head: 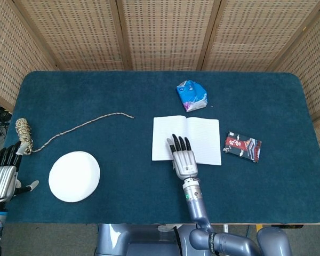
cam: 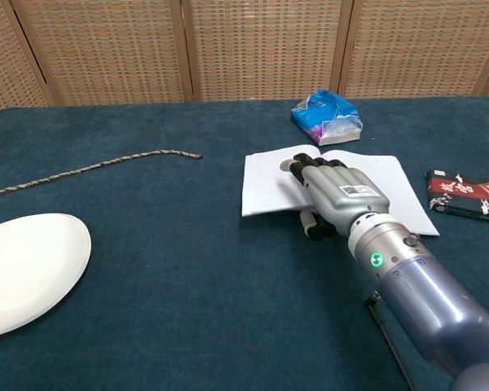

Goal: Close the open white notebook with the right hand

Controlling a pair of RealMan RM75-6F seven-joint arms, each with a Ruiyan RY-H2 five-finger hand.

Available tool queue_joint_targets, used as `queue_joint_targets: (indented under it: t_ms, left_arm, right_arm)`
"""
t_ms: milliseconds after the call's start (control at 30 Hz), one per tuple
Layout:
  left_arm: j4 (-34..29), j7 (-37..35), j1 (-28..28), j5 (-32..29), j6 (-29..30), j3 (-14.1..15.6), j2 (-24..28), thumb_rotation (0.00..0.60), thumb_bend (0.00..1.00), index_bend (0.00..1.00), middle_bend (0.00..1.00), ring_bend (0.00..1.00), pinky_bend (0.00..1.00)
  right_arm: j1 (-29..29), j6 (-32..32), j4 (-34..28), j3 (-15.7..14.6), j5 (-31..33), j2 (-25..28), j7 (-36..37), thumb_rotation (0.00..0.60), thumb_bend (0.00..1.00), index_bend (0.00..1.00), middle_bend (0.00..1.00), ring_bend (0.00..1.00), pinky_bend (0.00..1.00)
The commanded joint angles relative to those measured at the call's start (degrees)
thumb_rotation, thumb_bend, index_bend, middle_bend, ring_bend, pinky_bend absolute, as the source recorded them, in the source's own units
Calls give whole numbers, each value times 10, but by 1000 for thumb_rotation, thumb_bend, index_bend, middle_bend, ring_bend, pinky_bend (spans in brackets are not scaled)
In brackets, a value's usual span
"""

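The white notebook (head: 205,140) (cam: 387,186) lies open right of the table's middle, lined pages up. My right hand (head: 183,158) (cam: 339,195) reaches over its near edge, with fingers stretched flat on the left page beside the spine. The thumb sits at that page's near edge, which looks slightly raised. Whether the thumb is under the page, I cannot tell. My left hand (head: 2,174) hangs off the table's left end with fingers apart, holding nothing; only the head view shows it.
A white plate (head: 74,176) (cam: 24,269) sits near the front left. A rope (head: 80,125) (cam: 90,167) trails from its coiled ball (head: 24,134) toward the middle. A blue packet (head: 191,95) (cam: 327,116) lies behind the notebook, a red-black packet (head: 242,145) (cam: 464,195) to its right.
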Motion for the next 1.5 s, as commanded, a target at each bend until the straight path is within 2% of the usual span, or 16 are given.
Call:
queue_joint_targets:
  t_ms: [33,300,467,700,1033,1500]
  left_arm:
    - [0,-1,0,0,0,0,0,600,101,0,0,0,0]
    - [1,-4,-1,-2,-1,-2,0,600,100,0,0,0,0]
    - [0,-4,-1,-2,-1,-1,0,600,100,0,0,0,0]
    - [-3,-4,0,2,2,-1,1,600,100,0,0,0,0]
    - [-4,-5,0,3,4,-1,2,600,100,0,0,0,0]
    - [-4,-5,1,4,6,0,1,600,100,0,0,0,0]
  right_arm:
    - [-1,0,0,0,0,0,-2,600,784,128,0,0,0]
    - [-6,-1,-3,6,5,-2,8,600,751,129,0,0,0]
    - [-23,-10,-47,34,44,1,44,600,699,130,0,0,0]
    - [-36,-4,-87,57,78,5,57,600,633,139,0,0,0]
    - [-35,21,-95,61,66,4,64,600,607,142,0,0,0]
    - [-37,60,-95,81,58,-10,85,600,601,133,0,0,0]
